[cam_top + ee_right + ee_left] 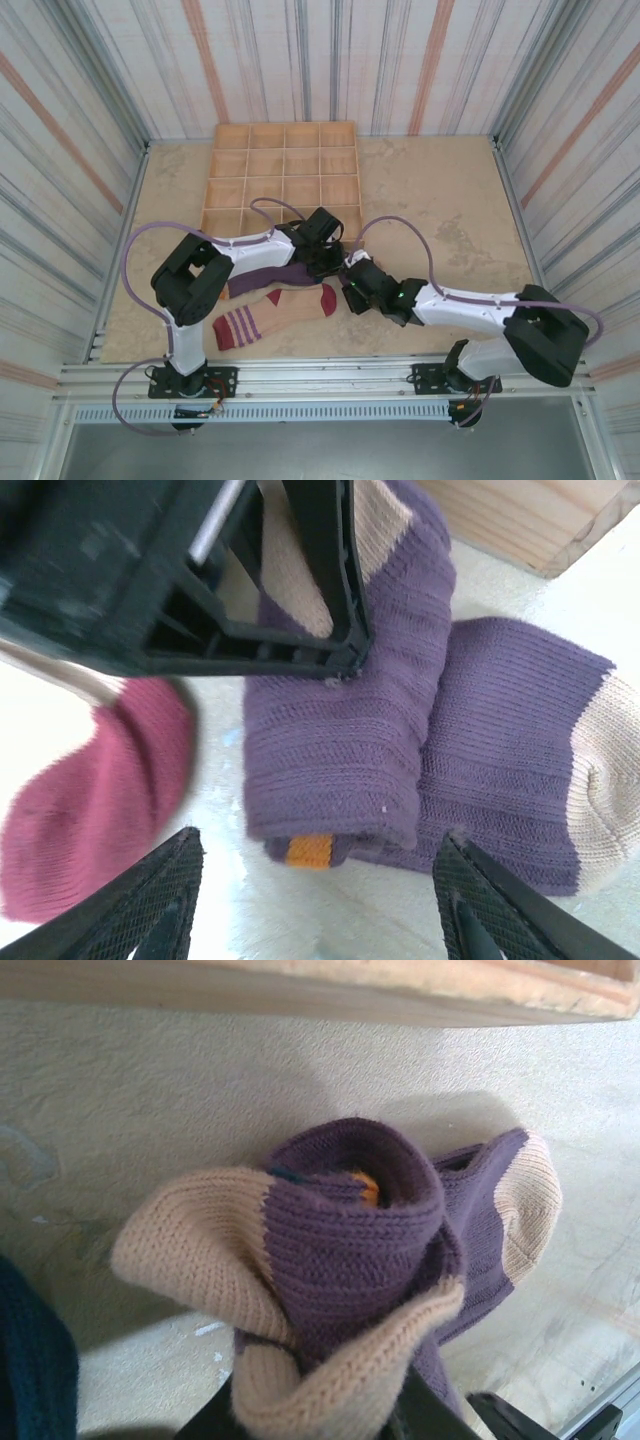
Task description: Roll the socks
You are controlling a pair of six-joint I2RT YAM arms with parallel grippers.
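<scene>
The tan sock (pixel 275 308) lies lower centre-left on the counter (pixel 450 210), with its red toe pointing right. Just above it is the purple sock (pixel 285 274), its rolled end pinched by the left fingers (pixel 326 260). At centre-right, the right fingers (pixel 150 905) are spread wide and hold nothing.

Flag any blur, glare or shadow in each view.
Right wrist: red toe blurred, table washed out white, purple sock sharp. Left wrist: knit in focus, soft shadow on the table behind it. Top external: even light, no glare.
</scene>
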